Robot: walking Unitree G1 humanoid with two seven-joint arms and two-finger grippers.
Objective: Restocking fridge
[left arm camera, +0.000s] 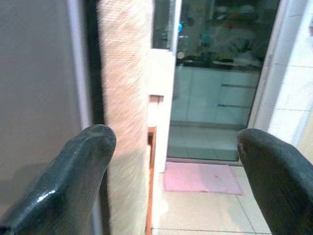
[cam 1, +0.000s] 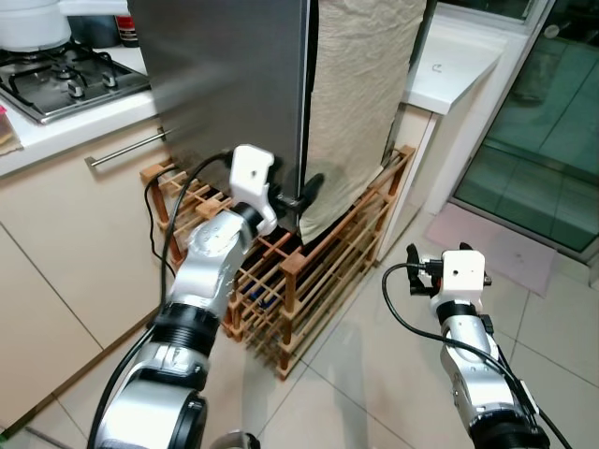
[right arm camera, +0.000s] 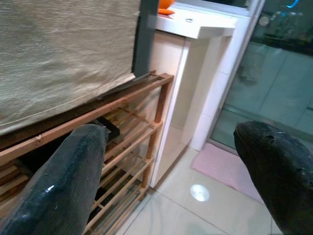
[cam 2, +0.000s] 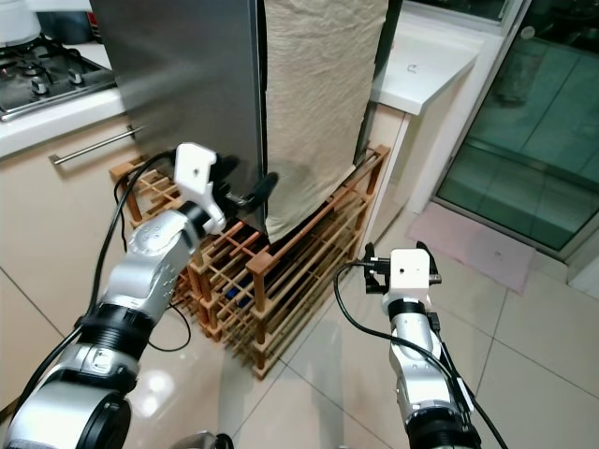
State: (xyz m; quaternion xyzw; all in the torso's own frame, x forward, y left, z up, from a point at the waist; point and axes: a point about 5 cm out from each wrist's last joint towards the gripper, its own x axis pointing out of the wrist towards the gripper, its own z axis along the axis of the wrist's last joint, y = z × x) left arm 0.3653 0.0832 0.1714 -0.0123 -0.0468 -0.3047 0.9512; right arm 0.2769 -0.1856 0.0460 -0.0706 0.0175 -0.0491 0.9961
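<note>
Nearest us, our right gripper (cam 1: 417,273) hangs low over the tiled floor (cam 1: 393,374), fingers spread wide and holding nothing; its wrist view looks past the wooden rack (right arm camera: 122,127) toward a pink mat (right arm camera: 230,171). Our left gripper (cam 1: 301,195) is raised and reaches to the lower corner of the fridge door (cam 1: 225,75), fingers parted with nothing between them, one finger (left arm camera: 73,181) lying just beside the door's edge. The fridge stands on the wooden slatted rack, between the counter with the hob (cam 1: 65,79) and a white counter (cam 1: 449,65); a beige cloth (cam 1: 360,94) hangs down its side. We judge the door to be stiff, heavy, and smooth steel, likely slippery under rubber fingers; we see no handle, so the vertical edge at the dark gap beside the cloth looks like the place to hook a finger and pull. The cloth is soft and would snag. Farthest off, glass sliding doors (cam 1: 543,122)
</note>
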